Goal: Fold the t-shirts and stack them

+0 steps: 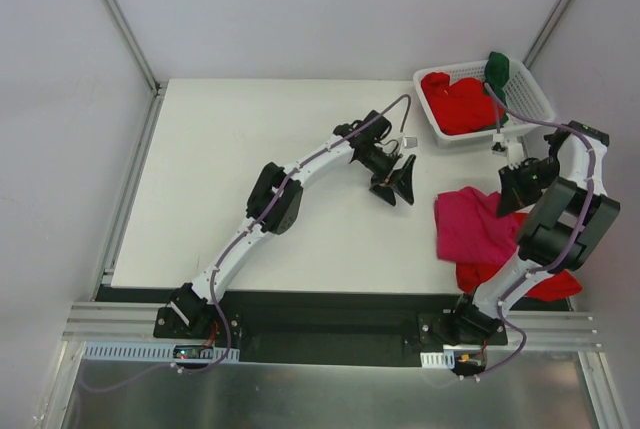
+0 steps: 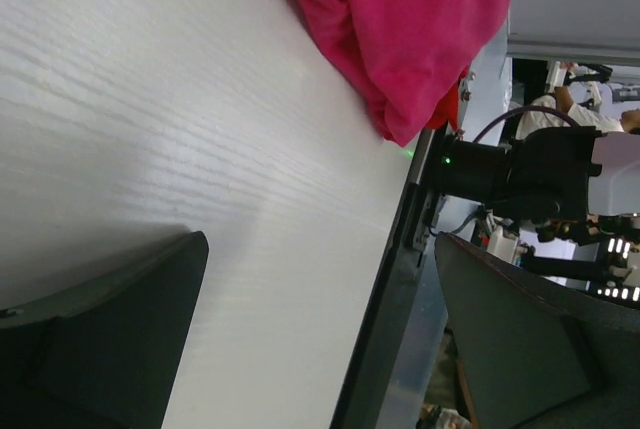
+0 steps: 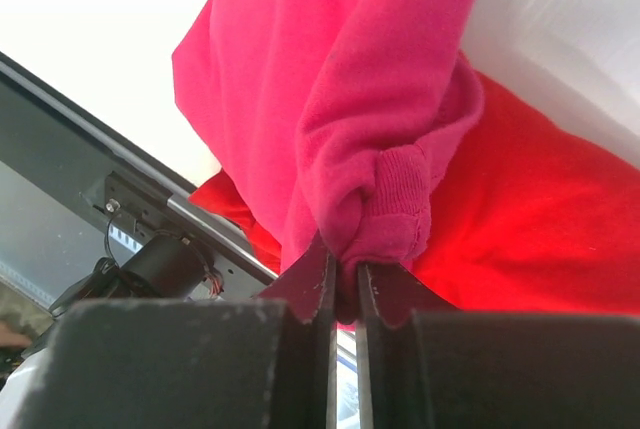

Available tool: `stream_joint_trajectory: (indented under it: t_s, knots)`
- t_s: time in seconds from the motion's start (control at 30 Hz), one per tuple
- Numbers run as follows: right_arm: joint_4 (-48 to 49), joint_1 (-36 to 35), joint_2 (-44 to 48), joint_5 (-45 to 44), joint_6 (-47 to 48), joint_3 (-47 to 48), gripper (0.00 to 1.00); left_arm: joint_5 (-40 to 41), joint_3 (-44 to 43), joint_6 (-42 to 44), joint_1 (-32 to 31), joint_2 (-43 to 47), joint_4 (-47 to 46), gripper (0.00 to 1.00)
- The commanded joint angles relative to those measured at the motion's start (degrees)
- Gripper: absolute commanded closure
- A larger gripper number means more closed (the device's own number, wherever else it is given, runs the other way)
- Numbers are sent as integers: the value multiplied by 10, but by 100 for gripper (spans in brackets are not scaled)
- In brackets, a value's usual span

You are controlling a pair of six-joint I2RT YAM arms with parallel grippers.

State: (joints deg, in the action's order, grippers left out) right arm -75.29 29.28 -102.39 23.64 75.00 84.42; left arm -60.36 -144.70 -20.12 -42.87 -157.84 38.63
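A magenta-pink t-shirt point(image 1: 468, 226) lies bunched near the table's right front corner, on top of a bright red t-shirt point(image 1: 482, 275). My right gripper point(image 1: 503, 199) is shut on a ribbed edge of the magenta shirt point(image 3: 340, 79), pinched between its jaws point(image 3: 345, 279); the red shirt point(image 3: 540, 219) shows beneath it. My left gripper point(image 1: 396, 189) hovers over the middle of the table, left of the magenta shirt point(image 2: 420, 29), with its jaws point(image 2: 320, 339) open wide and nothing between them. Another red t-shirt point(image 1: 455, 101) and a dark green one point(image 1: 497, 71) sit in the basket.
A white slotted basket point(image 1: 525, 99) stands at the back right corner. The table's front edge point(image 2: 400, 249) and a dark rail run just beyond the magenta shirt. The red shirt hangs partly over the right front edge point(image 1: 555, 287).
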Motion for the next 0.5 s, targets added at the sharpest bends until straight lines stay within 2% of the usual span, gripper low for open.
stream_joint_trajectory:
  t_s: [0.0, 0.13, 0.17, 0.2, 0.23, 0.27, 0.3, 0.37, 0.47]
  knots:
    - [-196, 1, -2, 18, -3, 39, 99, 9, 4, -18, 3, 7, -83, 1]
    - [-196, 0, -18, 11, -12, 56, 99, 9, 68, -1, 17, 39, -85, 1]
    - [-195, 0, -20, 9, -12, 57, 96, 7, 77, -1, 22, 45, -85, 1]
    - [-195, 0, -25, 8, -15, 58, 73, 4, 86, 2, 25, 54, -85, 1]
    - [-188, 0, -26, 6, -19, 58, 55, 3, 103, 4, 32, 61, -86, 1]
    - [-181, -1, -26, 3, -26, 58, 41, 3, 110, 13, 36, 67, -84, 1]
    - [-174, -1, -23, -10, -30, 58, 18, 3, 116, 17, 38, 81, -82, 1]
    - [-154, 1, -16, -20, -37, 63, 3, 4, 130, 27, 47, 96, -80, 1]
    - [-130, 3, -2, -59, -42, 73, 3, 9, 143, 41, 59, 123, -69, 1]
